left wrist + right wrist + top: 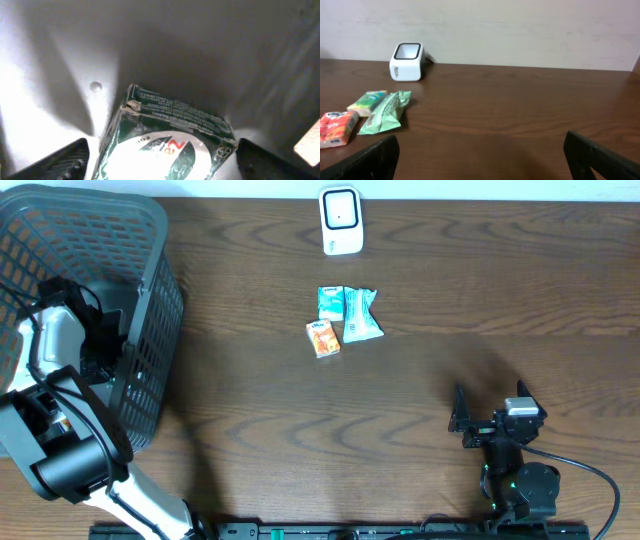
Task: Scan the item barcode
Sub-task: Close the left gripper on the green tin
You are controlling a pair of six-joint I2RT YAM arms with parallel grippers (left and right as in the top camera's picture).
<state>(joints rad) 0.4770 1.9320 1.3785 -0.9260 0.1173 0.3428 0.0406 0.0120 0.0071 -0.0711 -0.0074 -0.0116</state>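
The left gripper (164,150) is standing with its jaws spread wide, and a dark green box (170,125) is lying between them. One of its black fingers (65,160) is showing a thin strip of pale floor between itself and the box. The other finger is sitting just beside the box's far corner, and contact there cannot be told. The jaws are not clamping the box. The box is resting on the floor of the basket (150,300), its printed top facing the wrist camera, one corner torn. From overhead, the left arm is reaching down into this dark mesh basket at the table's left end.

The right gripper (481,137) is hanging with its jaws fully apart and nothing between them. It is sitting well above the table (480,290), near the front right, well apart from everything else.

A white scanner (340,220) is standing at the table's far edge, near the middle. In front of it, two green packets (361,315) and a small orange carton (322,338) are lying close together.
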